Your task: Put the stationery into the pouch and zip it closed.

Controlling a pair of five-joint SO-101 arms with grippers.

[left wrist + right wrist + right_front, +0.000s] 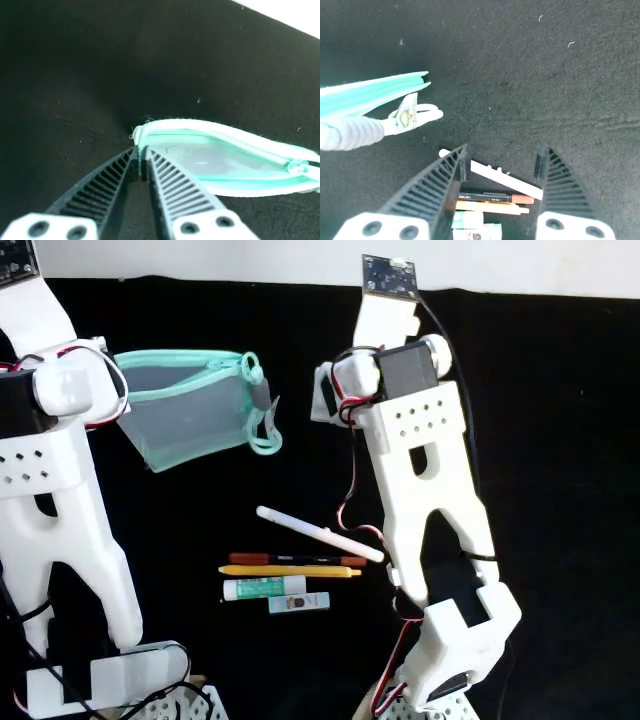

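A translucent mint-green pouch (190,410) hangs above the table, its top zip edge facing up. My left gripper (140,162) is shut on the pouch's (225,160) corner, at the end of the zip. A mint loop strap (262,430) dangles from the other end, also seen as strap (415,116). On the black table lie a white pen (318,533), a red-capped pen (295,560), a yellow pen (290,571), a glue stick (264,587) and a small eraser (298,603). My right gripper (502,162) hovers open above the pens (492,199), a little beyond the strap.
The table is covered in black cloth (560,440), with free room to the right. The arm bases (110,675) stand at the near edge, close to the stationery. A white wall (250,258) runs behind the table.
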